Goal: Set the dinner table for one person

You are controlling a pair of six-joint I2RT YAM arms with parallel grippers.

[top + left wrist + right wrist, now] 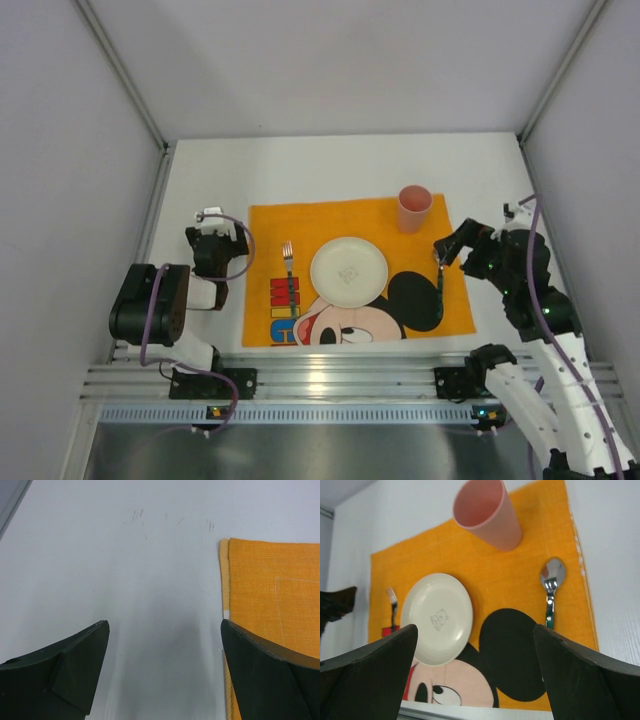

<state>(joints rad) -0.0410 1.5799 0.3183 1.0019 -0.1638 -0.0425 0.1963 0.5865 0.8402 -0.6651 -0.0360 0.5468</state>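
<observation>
Seemingly done: plate, fork, spoon, cup set; left gripper and right gripper gape empty, only retreat remains.

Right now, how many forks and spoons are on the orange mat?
2. A fork lies left of the white plate, a spoon right of it. None looks hidden.

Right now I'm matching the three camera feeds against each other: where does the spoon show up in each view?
Top external: the spoon lies on the cloth's right side, right of the plate.
Left wrist: not in it.
Right wrist: the spoon is right of centre, below the pink cup.
Shared landmark: the orange Mickey Mouse cloth, seen in all three.
</observation>
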